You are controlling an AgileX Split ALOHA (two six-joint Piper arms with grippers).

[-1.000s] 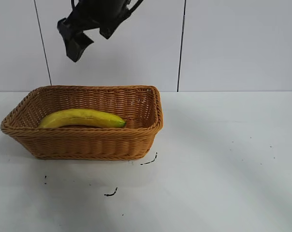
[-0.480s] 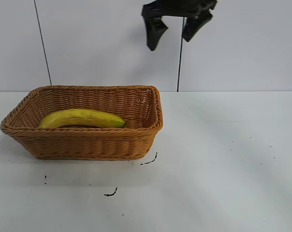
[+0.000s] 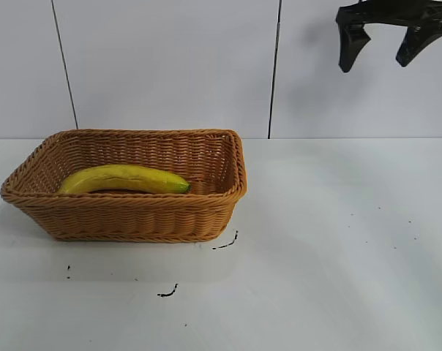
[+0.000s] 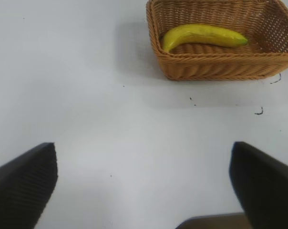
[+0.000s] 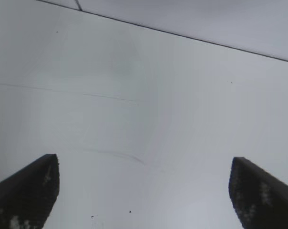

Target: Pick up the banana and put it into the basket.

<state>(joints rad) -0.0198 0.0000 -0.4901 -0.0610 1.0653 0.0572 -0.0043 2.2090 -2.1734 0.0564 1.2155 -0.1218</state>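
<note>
The yellow banana (image 3: 124, 179) lies inside the tan woven basket (image 3: 133, 216) at the table's left, green tip toward the basket's right end. My right gripper (image 3: 382, 45) hangs high at the upper right, far from the basket, open and empty. Its wrist view shows its fingertips (image 5: 25, 191) wide apart over bare white table. My left gripper (image 4: 144, 186) is outside the exterior view. It is open and empty, and its wrist view shows the banana (image 4: 201, 36) in the basket (image 4: 220, 67) well ahead of it.
The white table (image 3: 338, 241) has small dark marks (image 3: 226, 243) just in front of the basket's right corner. A white panelled wall with dark vertical seams (image 3: 274, 69) stands behind the table.
The right gripper has swung from above the basket's middle across to the upper right, staying high and open. The banana and basket have not moved.
</note>
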